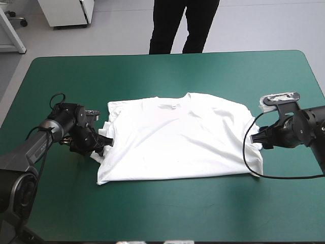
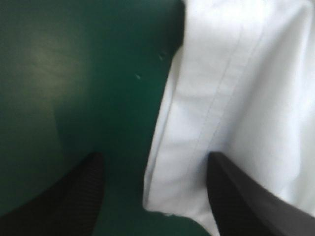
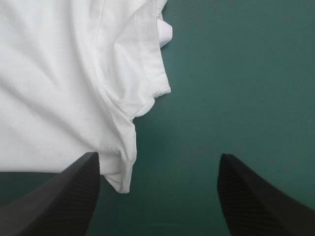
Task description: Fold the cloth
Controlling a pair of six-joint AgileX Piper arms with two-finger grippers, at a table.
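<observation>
The white T-shirt (image 1: 177,140) lies spread flat in the middle of the teal-green table (image 1: 167,76), collar toward the far edge. My left gripper (image 1: 99,145) sits low at the shirt's left side by the sleeve. In the left wrist view that gripper (image 2: 155,196) is open, and the hemmed sleeve edge (image 2: 197,147) lies between its fingers. My right gripper (image 1: 256,137) is at the shirt's right edge. It stands open (image 3: 157,196) in the right wrist view, with the shirt's sleeve (image 3: 123,147) beside one finger (image 3: 64,196) and bare cover ahead.
Bare teal-green cover (image 1: 167,213) surrounds the shirt on all sides, widest at the left and right sides.
</observation>
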